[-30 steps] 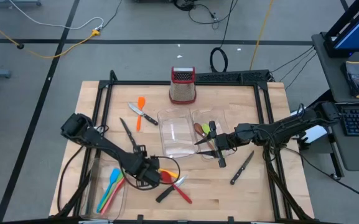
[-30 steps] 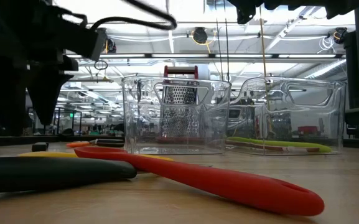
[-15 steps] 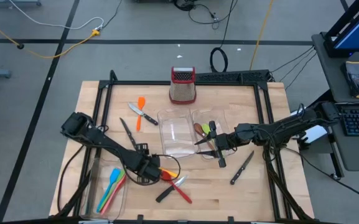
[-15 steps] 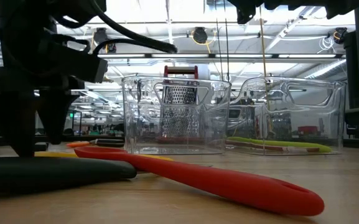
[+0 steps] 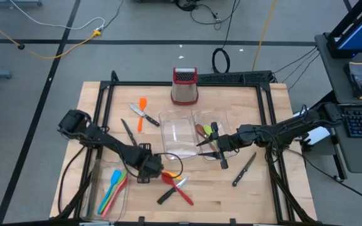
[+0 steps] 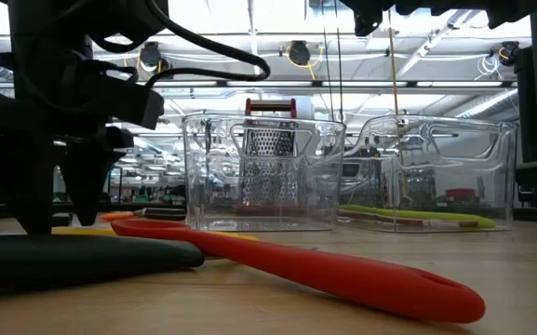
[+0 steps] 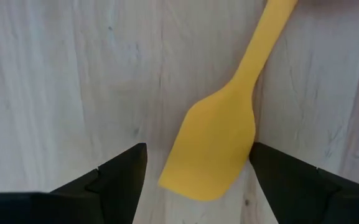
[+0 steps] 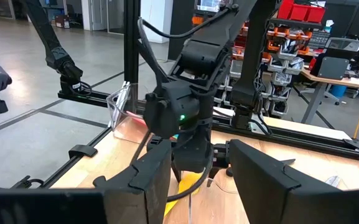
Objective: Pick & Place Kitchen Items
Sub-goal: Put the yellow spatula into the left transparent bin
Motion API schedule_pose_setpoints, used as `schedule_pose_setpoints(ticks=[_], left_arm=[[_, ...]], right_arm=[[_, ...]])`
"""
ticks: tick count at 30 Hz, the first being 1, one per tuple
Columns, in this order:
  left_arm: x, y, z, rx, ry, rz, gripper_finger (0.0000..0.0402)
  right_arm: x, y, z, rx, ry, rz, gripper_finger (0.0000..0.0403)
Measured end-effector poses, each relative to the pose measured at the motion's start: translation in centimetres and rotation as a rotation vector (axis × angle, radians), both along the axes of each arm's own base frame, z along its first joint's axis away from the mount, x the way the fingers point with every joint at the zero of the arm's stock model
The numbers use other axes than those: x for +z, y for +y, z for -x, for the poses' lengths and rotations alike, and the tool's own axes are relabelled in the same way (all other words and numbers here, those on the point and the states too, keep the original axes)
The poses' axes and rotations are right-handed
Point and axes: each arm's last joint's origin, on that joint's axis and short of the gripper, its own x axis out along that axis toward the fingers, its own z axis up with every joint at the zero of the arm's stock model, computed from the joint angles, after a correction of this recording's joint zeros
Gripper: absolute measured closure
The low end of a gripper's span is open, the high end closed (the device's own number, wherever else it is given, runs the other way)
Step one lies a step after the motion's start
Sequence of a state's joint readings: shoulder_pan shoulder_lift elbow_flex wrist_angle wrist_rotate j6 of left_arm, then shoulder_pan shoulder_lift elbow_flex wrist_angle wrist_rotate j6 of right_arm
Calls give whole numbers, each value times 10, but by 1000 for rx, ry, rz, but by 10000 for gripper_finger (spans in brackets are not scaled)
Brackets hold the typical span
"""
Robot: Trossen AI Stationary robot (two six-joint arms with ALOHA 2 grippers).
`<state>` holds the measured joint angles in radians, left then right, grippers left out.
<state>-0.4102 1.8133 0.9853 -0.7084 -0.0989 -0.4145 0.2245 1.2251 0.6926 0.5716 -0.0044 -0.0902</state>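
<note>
From above, the left gripper (image 5: 150, 171) is seen low over the table (image 5: 256, 194), beside the red spatula (image 5: 177, 190); the right gripper (image 5: 207, 143) is held over a clear tray (image 5: 213, 155). The left wrist view alone shows the yellow spatula (image 7: 219, 134) lying between wide-open, empty fingers (image 7: 114, 180). In the right wrist view, the right fingers (image 8: 148, 177) are parted, nothing seen gripped.

Shown are two arms, three clear trays (image 5: 179, 135), one grater (image 5: 184, 86), four knives (image 5: 243, 169), and roughly nine coloured plastic utensils (image 5: 142, 112).
</note>
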Motion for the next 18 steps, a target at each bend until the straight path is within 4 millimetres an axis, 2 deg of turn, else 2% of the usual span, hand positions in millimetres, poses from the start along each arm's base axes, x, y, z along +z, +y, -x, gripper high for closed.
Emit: schedule_pose_setpoints(ticks=[11,14,18], left_arm=[[-3,10,-4,-96,11,71,110],[-3,14,-6,-99,15,96,135],[-3,15,-8,-108,12,111,198]], right_arm=[[0,0,0,0,0,0,248],[0,0,0,0,0,0,248],[0,0,0,0,0,0,248]])
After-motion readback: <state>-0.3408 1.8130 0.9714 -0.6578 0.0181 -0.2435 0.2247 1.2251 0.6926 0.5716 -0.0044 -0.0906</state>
